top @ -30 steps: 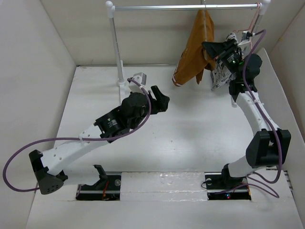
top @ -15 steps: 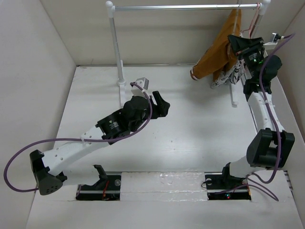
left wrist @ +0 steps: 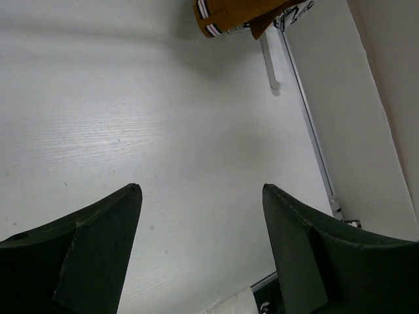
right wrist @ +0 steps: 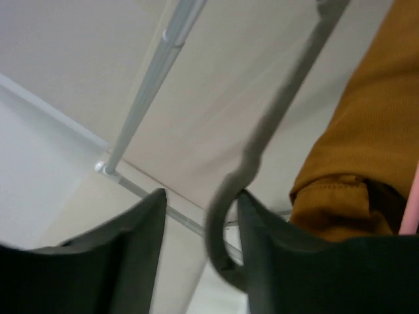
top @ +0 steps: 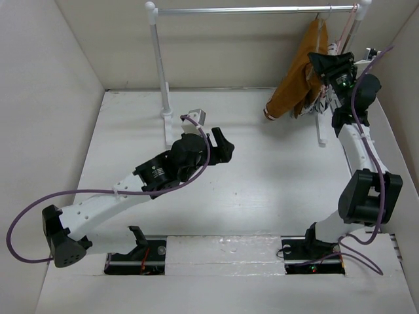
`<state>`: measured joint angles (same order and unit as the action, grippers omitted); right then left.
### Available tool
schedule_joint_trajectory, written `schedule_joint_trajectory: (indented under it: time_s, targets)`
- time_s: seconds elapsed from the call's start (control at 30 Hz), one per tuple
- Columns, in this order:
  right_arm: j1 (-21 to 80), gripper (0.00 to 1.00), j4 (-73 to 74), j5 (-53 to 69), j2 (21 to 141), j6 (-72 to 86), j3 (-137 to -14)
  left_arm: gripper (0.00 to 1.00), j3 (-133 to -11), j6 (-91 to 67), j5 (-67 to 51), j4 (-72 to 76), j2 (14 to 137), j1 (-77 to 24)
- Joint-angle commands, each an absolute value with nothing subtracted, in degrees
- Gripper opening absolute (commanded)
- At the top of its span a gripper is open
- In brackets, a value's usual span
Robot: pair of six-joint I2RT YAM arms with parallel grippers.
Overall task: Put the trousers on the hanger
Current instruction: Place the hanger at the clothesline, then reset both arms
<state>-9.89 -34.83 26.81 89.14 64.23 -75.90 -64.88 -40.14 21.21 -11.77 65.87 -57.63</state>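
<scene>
The rust-brown trousers (top: 298, 75) hang draped over the hanger from the rail (top: 249, 10), near its right end. Their striped waistband (top: 270, 112) hangs lowest. In the right wrist view the grey hanger's curved end lies between my fingers, against the right finger (right wrist: 288, 261), with trouser cloth (right wrist: 366, 150) beside it. My right gripper (top: 325, 62) (right wrist: 201, 193) is high beside the trousers, jaws apart. My left gripper (top: 219, 140) (left wrist: 201, 188) is open and empty over the table's middle. The waistband also shows in the left wrist view (left wrist: 226, 13).
A black-and-white patterned cloth (top: 323, 103) hangs behind the trousers by the rack's right post. The rack's left post (top: 159, 65) stands at the back left. White walls enclose the table. The rack's foot (left wrist: 270, 62) shows in the left wrist view.
My right gripper has carried the hanger and trousers to the right along the rail, from near its middle to its right end. The left arm has shifted only slightly.
</scene>
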Motion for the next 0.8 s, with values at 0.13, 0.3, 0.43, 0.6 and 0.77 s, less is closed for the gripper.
schedule_joint_trajectory:
  time_s: [0.13, 0.3, 0.43, 0.6, 0.77]
  targets:
    - [-11.06, 1.0, -18.21, 27.95, 77.63, 42.7, -85.12, 0.82, -71.07, -37.54, 21.01, -11.15, 67.75, -57.39]
    - [-13.1, 1.0, -12.92, 31.37, 75.15, 35.79, -89.38, 0.95, -79.61, -35.86, 20.74, -14.05, 70.57, -56.78]
    - [-12.93, 1.0, -6.62, 37.17, 73.48, 29.11, -94.21, 0.99, -87.96, -35.24, 24.86, -19.5, 73.9, -56.07]
    - [-5.38, 1.0, -0.97, 41.13, 65.76, 18.22, -87.92, 0.99, -90.46, -36.46, 16.4, -23.47, 74.97, -44.08]
    - [5.44, 1.0, 7.79, 39.04, 54.78, 8.28, -68.31, 0.99, -69.83, -37.62, 0.26, -17.32, 66.9, -29.36]
